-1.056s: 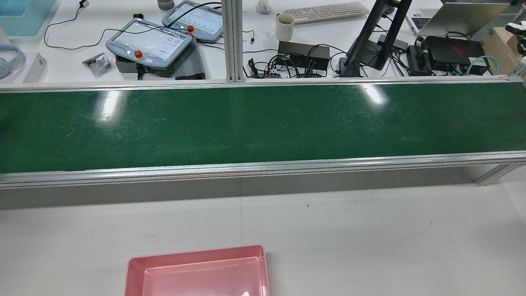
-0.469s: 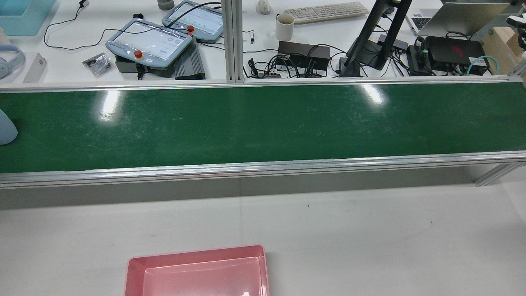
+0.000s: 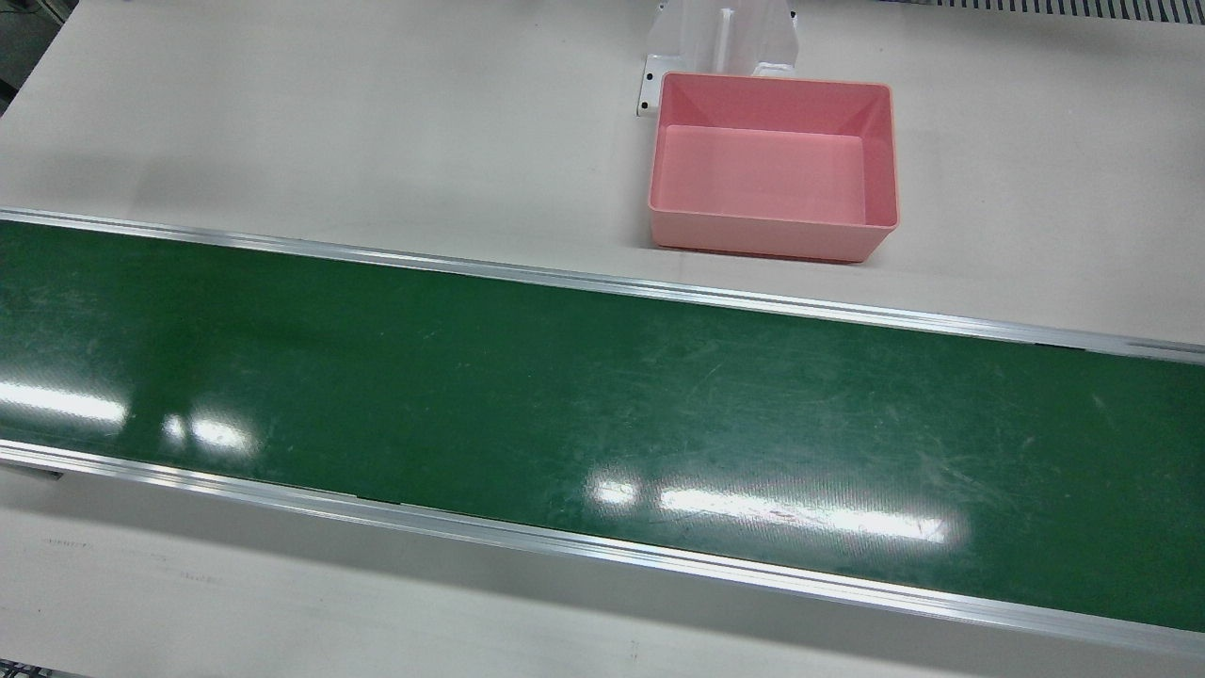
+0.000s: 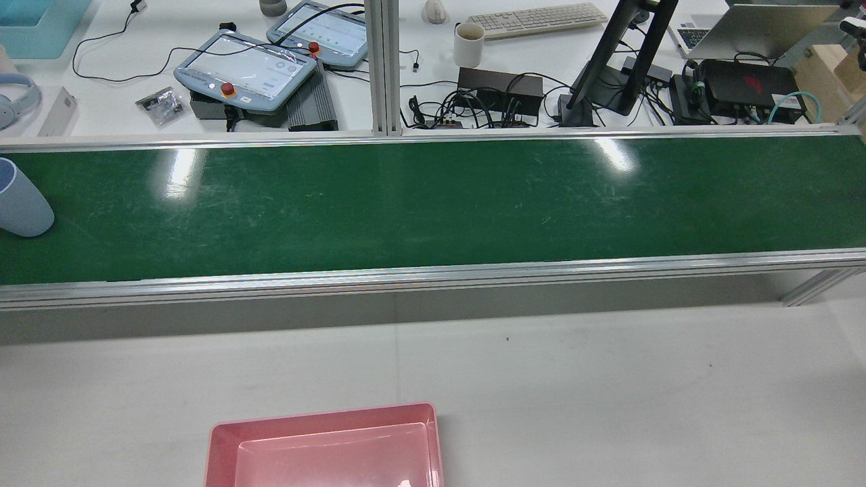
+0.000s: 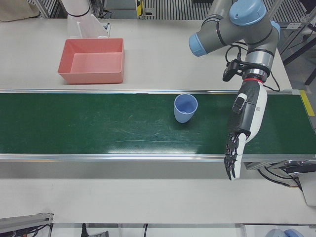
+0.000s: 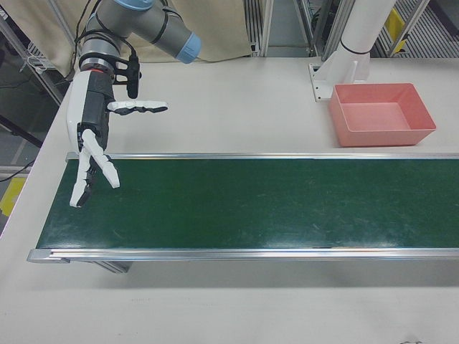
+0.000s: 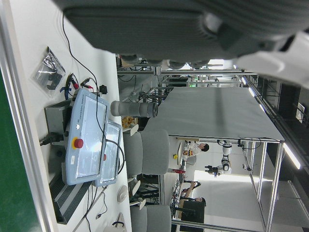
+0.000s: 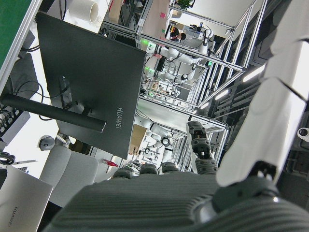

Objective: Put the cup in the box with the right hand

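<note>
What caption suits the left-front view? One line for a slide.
Blue cup upright on green belt, left hand open beside it, pink box empty.

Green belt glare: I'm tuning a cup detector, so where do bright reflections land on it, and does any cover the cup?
Front view: white streaks on the belt near its lower edge. Rear view: two patches near the far rail, clear of the cup at the left edge. Left-front view: the belt shows a faint sheen near its lower edge, the cup evenly lit.
</note>
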### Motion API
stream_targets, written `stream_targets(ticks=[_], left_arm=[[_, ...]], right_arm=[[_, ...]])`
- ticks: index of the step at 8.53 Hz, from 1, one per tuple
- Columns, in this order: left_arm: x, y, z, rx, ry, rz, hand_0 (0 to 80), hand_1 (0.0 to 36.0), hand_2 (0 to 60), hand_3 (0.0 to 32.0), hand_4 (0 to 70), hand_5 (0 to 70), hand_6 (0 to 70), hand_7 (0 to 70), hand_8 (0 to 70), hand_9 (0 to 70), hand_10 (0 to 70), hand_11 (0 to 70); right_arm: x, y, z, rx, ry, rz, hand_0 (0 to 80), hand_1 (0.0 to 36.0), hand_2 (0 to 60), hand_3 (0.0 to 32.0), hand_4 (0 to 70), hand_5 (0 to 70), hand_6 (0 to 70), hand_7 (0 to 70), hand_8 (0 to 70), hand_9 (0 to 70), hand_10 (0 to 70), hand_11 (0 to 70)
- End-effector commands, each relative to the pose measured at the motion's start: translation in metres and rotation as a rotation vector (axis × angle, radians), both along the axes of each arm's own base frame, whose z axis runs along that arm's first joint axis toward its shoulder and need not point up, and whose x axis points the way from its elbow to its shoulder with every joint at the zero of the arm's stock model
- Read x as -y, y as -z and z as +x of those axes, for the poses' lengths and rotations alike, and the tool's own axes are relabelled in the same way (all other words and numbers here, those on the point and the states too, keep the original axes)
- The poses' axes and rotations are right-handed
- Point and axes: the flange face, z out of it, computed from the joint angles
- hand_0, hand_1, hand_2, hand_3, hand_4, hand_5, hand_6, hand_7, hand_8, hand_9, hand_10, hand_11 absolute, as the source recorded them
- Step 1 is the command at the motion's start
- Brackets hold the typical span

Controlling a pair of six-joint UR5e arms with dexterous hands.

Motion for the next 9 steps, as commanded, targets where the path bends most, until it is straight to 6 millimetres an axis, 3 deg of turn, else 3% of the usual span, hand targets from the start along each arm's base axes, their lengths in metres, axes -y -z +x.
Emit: stream_targets(ticks=[1, 3, 7, 9], left_arm=[[0.000, 0.000, 0.000, 0.000, 0.000, 0.001, 0.0, 0.0, 0.0, 0.0, 0.0, 0.0, 0.0, 0.0, 0.0, 0.0, 0.0, 0.0], [0.000, 0.001, 0.000, 0.000, 0.000, 0.002, 0.0, 0.0, 0.0, 0.0, 0.0, 0.0, 0.0, 0.0, 0.0, 0.0, 0.0, 0.0], [0.000, 0.000, 0.000, 0.000, 0.000, 0.001, 0.0, 0.0, 0.0, 0.0, 0.0, 0.0, 0.0, 0.0, 0.0, 0.0, 0.0, 0.0], [0.000, 0.000, 0.000, 0.000, 0.000, 0.001, 0.0, 0.0, 0.0, 0.0, 0.0, 0.0, 0.0, 0.0, 0.0, 0.0, 0.0, 0.0]], right_arm=[[-0.004, 0.009, 0.003, 0.007, 0.000, 0.017, 46.7, 13.4, 6.8, 0.0, 0.0, 3.3, 1.6, 4.2, 0.0, 2.0, 0.0, 0.0], [-0.016, 0.003, 0.005, 0.008, -0.002, 0.003, 46.9, 13.9, 7.0, 0.0, 0.0, 3.3, 1.3, 4.4, 0.0, 1.0, 0.0, 0.0], [-0.028, 0.012, 0.009, 0.018, -0.006, 0.017, 47.0, 13.9, 6.5, 0.6, 0.0, 3.3, 1.0, 3.5, 0.0, 0.8, 0.0, 0.0], [-0.033, 0.012, 0.031, 0.017, -0.045, 0.018, 47.1, 14.3, 6.5, 3.0, 0.0, 3.5, 0.7, 3.3, 0.0, 0.3, 0.0, 0.0]])
